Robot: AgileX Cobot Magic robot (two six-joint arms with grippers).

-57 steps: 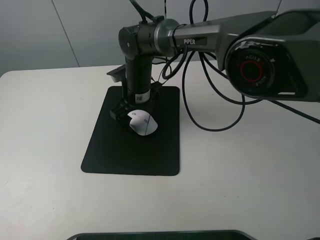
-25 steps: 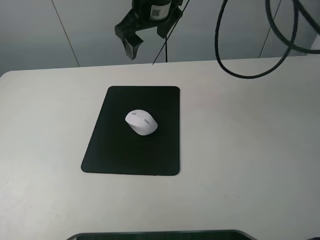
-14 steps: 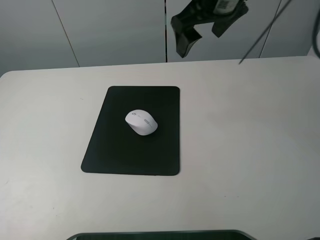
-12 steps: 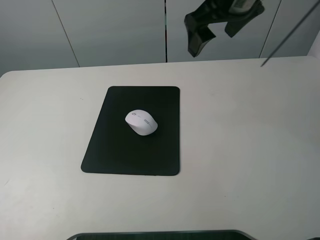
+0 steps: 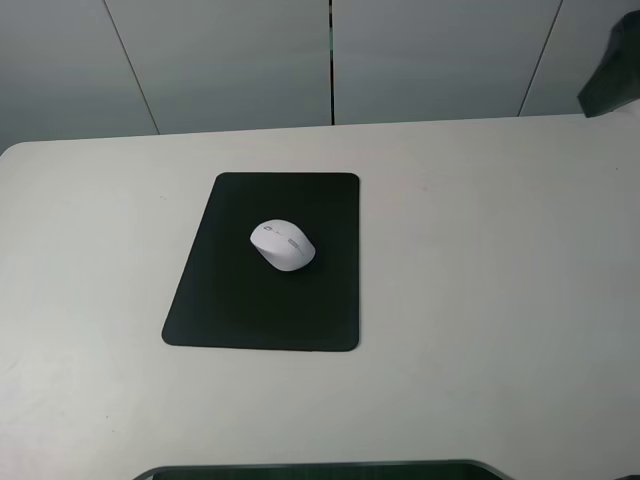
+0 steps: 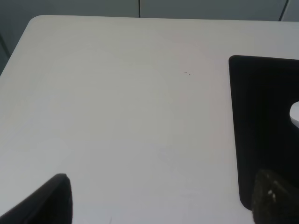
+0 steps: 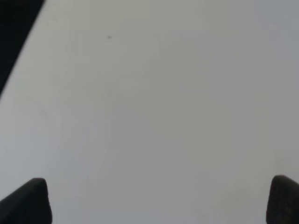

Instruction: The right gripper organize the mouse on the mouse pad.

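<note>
The white mouse (image 5: 283, 245) lies on the upper middle of the black mouse pad (image 5: 250, 300), angled a little. In the exterior high view only a dark part of my right arm (image 5: 610, 75) shows, at the far right edge, high above the table and far from the mouse. In the right wrist view my right gripper (image 7: 156, 200) is open and empty over bare table, with a corner of the pad (image 7: 14, 23) at the edge. My left gripper (image 6: 161, 200) is open and empty beside the pad (image 6: 264, 130); a sliver of the mouse (image 6: 295, 114) shows.
The white table (image 5: 480, 300) spreads around the pad, with its back edge against a grey panelled wall (image 5: 220, 60). A dark object (image 5: 320, 470) lines the table's front edge.
My right gripper rose off the pad and swung away to the far right, almost out of the exterior view. The mouse stays in place on the pad.
</note>
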